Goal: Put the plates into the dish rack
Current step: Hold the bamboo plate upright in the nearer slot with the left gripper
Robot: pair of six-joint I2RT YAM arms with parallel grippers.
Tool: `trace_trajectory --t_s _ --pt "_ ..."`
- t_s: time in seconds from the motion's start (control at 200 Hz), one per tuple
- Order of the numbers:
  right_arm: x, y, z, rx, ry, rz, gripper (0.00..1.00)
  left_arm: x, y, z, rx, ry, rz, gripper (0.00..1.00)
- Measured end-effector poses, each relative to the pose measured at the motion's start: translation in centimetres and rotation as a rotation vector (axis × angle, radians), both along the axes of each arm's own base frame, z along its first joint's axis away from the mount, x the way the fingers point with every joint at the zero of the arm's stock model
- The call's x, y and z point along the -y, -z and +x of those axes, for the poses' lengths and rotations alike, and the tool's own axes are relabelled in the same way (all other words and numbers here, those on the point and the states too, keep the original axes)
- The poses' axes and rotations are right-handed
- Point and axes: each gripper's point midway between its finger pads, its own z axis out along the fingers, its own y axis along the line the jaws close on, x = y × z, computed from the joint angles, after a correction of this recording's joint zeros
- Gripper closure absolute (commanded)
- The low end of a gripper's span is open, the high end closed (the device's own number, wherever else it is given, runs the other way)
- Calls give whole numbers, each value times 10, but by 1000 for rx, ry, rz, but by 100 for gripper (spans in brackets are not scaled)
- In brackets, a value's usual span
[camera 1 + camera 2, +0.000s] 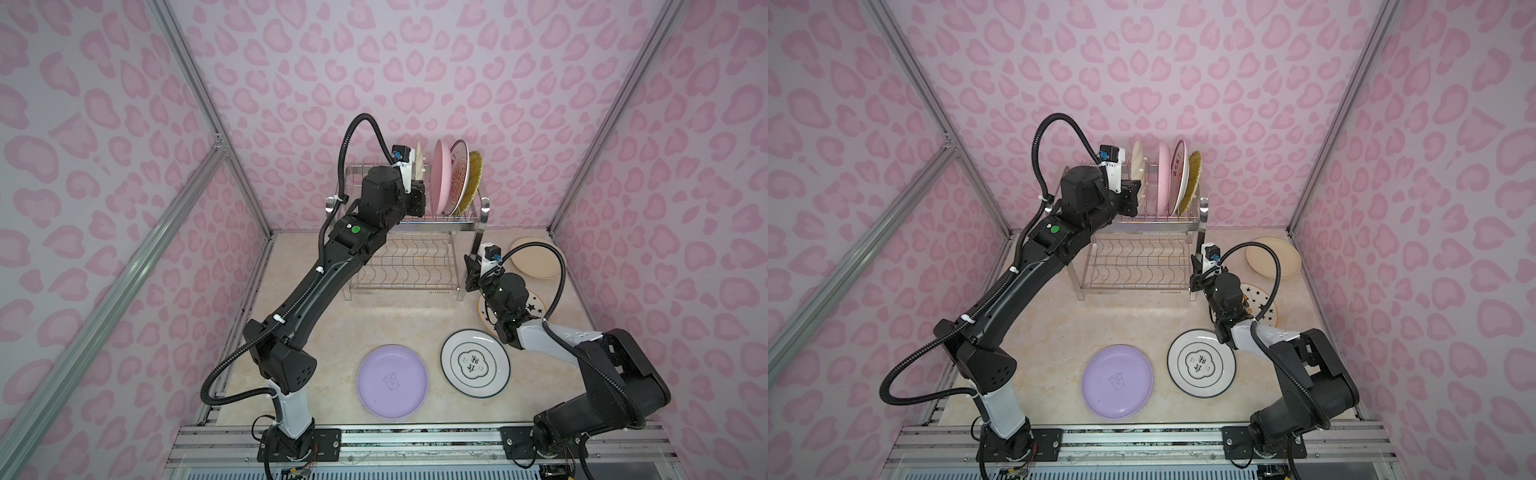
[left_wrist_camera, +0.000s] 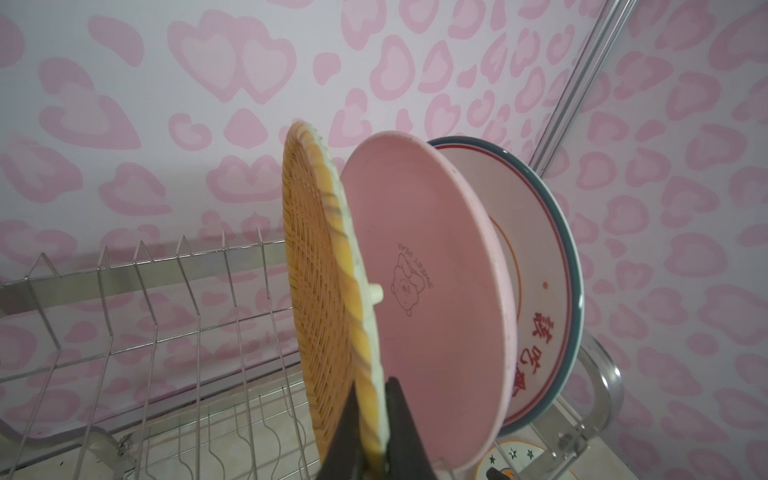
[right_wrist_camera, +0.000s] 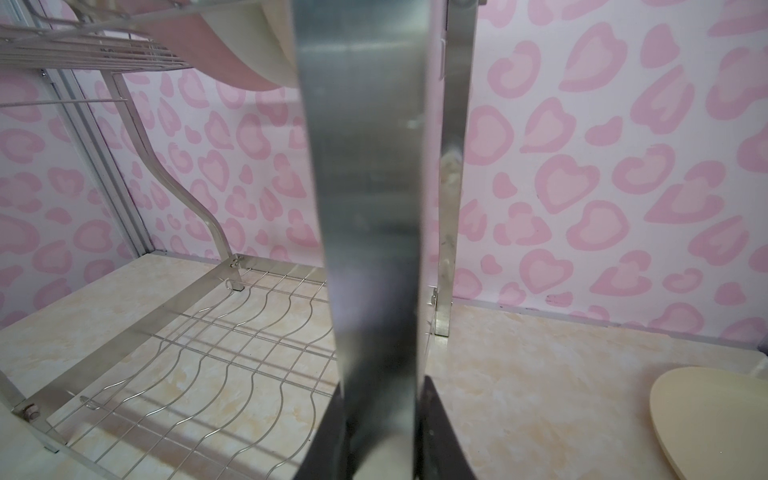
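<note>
My left gripper (image 2: 374, 419) is shut on the rim of the orange woven-look plate (image 2: 316, 291), holding it upright among the prongs of the dish rack's (image 1: 407, 266) upper tier. Beside it stand the pink plate (image 2: 428, 299), an orange-radial white plate (image 1: 459, 178) and a yellow striped plate (image 1: 474, 178). My right gripper (image 3: 380, 415) is shut on the rack's front right leg (image 3: 365, 187). Flat on the table lie the lilac plate (image 1: 392, 381), the white ring-emblem plate (image 1: 475, 363), the star-patterned plate (image 1: 536, 305), partly under my right arm, and the cream plate (image 1: 534, 257).
Free prongs (image 2: 145, 291) stand left of the woven plate on the upper tier. The wavy-wire lower shelf (image 3: 187, 353) holds nothing. Pink heart-patterned walls close in the back and both sides, close behind the rack.
</note>
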Motion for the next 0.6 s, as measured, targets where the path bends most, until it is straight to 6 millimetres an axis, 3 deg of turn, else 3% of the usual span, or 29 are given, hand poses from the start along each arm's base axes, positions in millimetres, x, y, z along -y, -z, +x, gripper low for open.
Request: trace_trajectory --t_s 0.6 --pt "0 0 0 -1 -2 3 82 2 26 17 -33 -38 46 95"
